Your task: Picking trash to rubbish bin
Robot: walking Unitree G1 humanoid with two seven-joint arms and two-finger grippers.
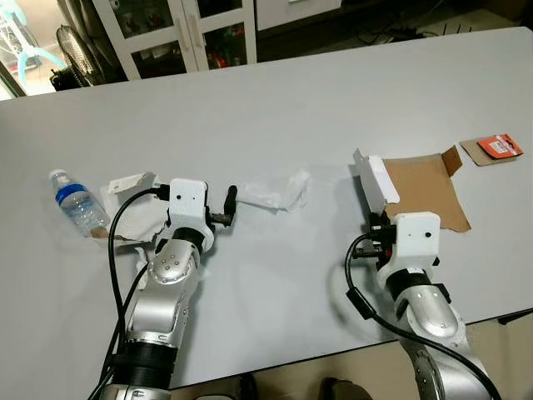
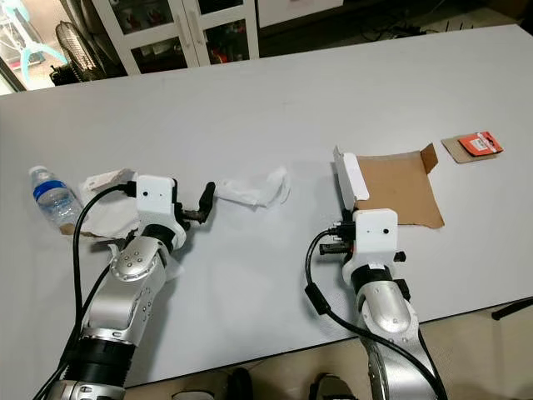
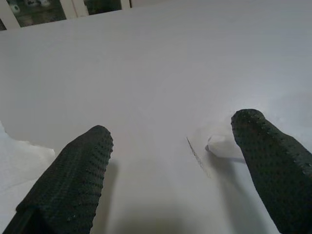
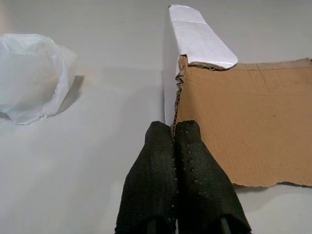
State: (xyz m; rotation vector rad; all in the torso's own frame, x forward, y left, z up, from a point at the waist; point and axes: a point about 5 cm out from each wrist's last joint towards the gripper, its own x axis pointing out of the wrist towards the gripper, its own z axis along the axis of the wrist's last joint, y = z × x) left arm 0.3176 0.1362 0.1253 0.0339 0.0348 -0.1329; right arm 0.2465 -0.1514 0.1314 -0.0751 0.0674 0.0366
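Grey and smooth, the wide table top (image 1: 275, 117) carries all the trash, and glass-fronted white cabinets (image 1: 179, 33) stand beyond its far edge at 11 o'clock. At 3 o'clock on it lies the flat brown torn cardboard sheet (image 1: 429, 187) with a white upturned flap. The right gripper (image 4: 174, 134) rests at that sheet's near left edge, just below the flap, its two black fingers pressed together with the cardboard edge running to their tips; whether the edge is pinched I cannot tell. The left gripper (image 1: 228, 206) sits at 9 o'clock with its fingers (image 3: 80, 170) spread apart over bare table, holding nothing. Just beyond it lies the crumpled white plastic wrapper (image 1: 279, 193). At the left arm's outer side lie crumpled white paper (image 1: 133, 204) and the clear plastic bottle with a blue label (image 1: 75, 202), on its side. A small flat brown card with a red label (image 1: 493, 148) lies far right.
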